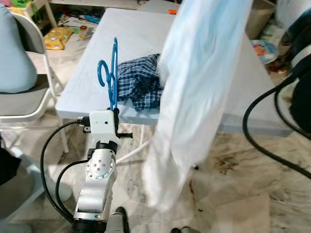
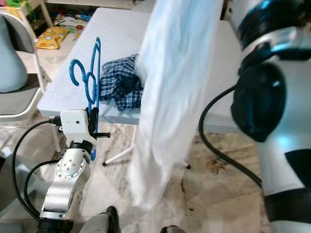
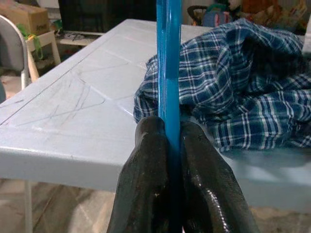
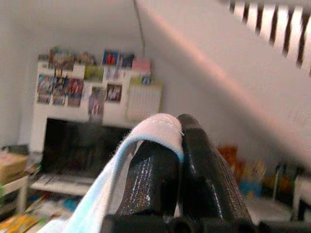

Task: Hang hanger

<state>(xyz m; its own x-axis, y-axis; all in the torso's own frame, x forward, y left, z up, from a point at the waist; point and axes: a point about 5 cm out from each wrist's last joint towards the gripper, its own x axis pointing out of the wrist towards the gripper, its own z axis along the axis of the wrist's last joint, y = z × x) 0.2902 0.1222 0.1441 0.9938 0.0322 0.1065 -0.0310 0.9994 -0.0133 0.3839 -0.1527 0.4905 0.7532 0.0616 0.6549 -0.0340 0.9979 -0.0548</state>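
- The left gripper [image 3: 170, 145] is clenched on the blue hanger [image 1: 112, 73]: its two black fingers [image 3: 146, 179] press against the hanger's thin bar from either side with no gap between bar and pads.
- The hanger stands upright from the jaws, edge-on to the head camera, its hook curling out toward the robot's left, above the near edge of the white table [image 1: 87, 82].
- The left arm [image 1: 99, 170] rises from below, with the gripper just in front of the table's near edge.
- A blue plaid shirt [image 1: 141, 80] lies crumpled on the table, just beyond and to the right of the hanger; from the left wrist it sits right behind the bar.
- The right gripper [image 4: 177, 141] is closed on a pale blue-white garment [image 1: 194, 92], a fold of the cloth draped over the fingertip and pinched between the fingers.
- That garment hangs in a long blurred sheet in front of the table, right of the hanger and apart from it.
- A folding chair [image 1: 29, 92] stands left of the table.
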